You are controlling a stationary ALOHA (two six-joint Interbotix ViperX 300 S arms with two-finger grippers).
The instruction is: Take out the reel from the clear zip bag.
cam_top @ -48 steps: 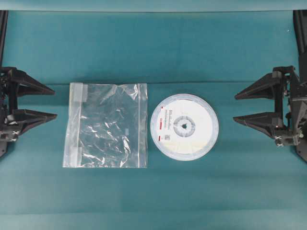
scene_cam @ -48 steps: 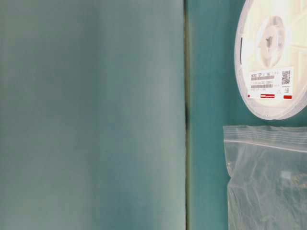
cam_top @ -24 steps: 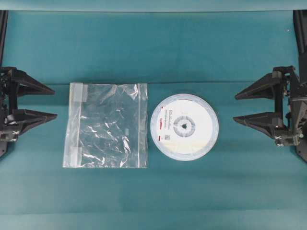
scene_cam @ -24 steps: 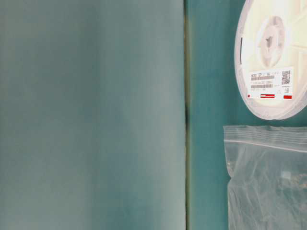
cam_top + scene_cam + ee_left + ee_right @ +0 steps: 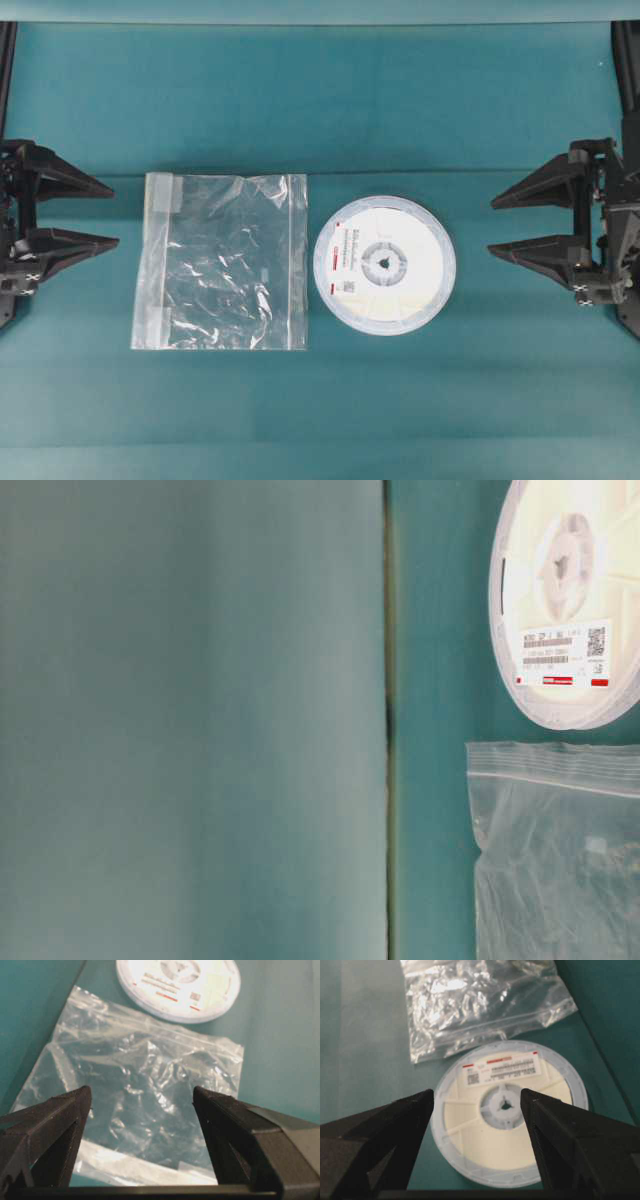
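Both arms are being seen as matte black throughout. The left pincer (image 5: 112,215) is being formed by two long wedge-shaped fingers (image 5: 75,243) tapering to points, joined at the back by a blocky black housing. The right pincer (image 5: 490,227) is being built the same way, in mirror image. A small white tag with dark crosses is being carried on the underside of each housing. Dark upright struts are being shown at both far edges of the overhead view. In the wrist views, a rough, grainy surface is being displayed on the fingers (image 5: 235,1125), and a greyer strip is being shown along one finger's outer face.
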